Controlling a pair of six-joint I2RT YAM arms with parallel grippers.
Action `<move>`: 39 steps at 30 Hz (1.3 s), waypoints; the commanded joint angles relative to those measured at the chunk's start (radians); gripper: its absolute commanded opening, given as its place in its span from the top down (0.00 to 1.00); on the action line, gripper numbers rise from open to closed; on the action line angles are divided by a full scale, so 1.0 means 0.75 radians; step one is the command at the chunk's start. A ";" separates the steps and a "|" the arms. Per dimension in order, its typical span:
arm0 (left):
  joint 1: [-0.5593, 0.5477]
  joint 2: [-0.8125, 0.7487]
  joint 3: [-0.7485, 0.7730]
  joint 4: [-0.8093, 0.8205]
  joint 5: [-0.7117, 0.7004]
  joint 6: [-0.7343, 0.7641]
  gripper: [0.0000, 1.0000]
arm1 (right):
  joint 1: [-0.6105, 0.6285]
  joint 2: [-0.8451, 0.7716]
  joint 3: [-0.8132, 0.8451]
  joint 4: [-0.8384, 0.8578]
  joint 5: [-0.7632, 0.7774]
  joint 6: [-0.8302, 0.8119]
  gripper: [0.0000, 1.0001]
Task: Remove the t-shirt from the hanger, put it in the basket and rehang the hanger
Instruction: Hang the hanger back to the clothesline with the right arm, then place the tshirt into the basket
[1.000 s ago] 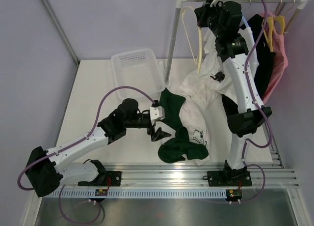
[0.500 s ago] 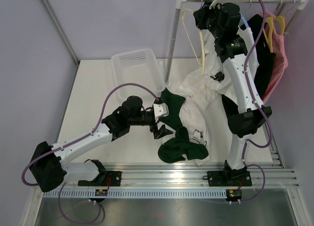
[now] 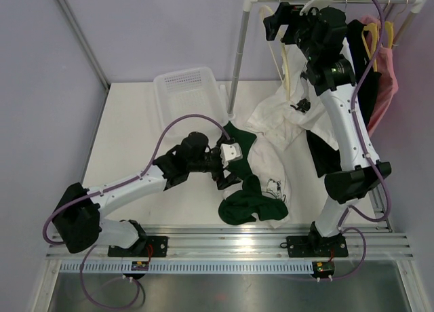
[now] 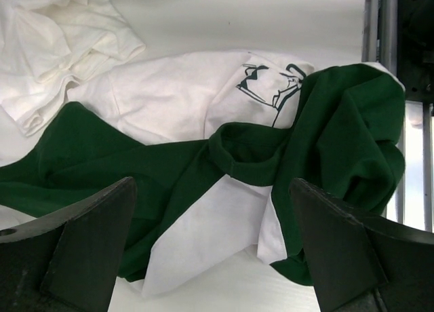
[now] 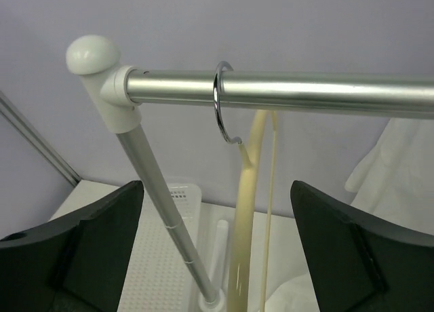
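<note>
A bare cream hanger [image 3: 286, 61] hangs by its metal hook [image 5: 221, 107] from the rail [image 5: 305, 93]; nothing is draped on the hanger [image 5: 248, 210]. My right gripper [image 3: 279, 24] is up by the rail, open, with the hanger between and beyond its fingers, untouched [image 5: 217, 251]. A white t-shirt [image 3: 274, 119] lies crumpled on the table below. A green and white t-shirt [image 3: 251, 186] lies in front of it. My left gripper [image 3: 227, 178] hovers open over that green and white t-shirt [image 4: 169, 169], holding nothing [image 4: 213, 247].
A white perforated basket [image 3: 190, 95] stands at the back of the table beside the rack's pole [image 3: 239, 54]. Black [image 3: 363, 88] and pink [image 3: 386, 71] garments hang further right on the rail. The arms' base rail [image 3: 271, 241] runs along the near edge.
My right gripper has opened, leaving the hanger hanging free. The left arm has lowered slightly over the green and white t-shirt.
</note>
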 commanded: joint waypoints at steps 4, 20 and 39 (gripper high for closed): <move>-0.169 0.072 0.039 0.054 -0.216 0.105 0.01 | -0.005 -0.241 -0.151 0.048 0.116 0.003 0.01; -0.309 0.135 0.032 -0.135 -0.047 0.292 0.01 | -0.005 -0.579 -0.422 0.088 0.108 -0.019 0.00; -0.340 0.463 0.280 -0.226 -0.450 0.206 0.99 | -0.005 -0.663 -0.503 0.119 0.082 -0.038 0.01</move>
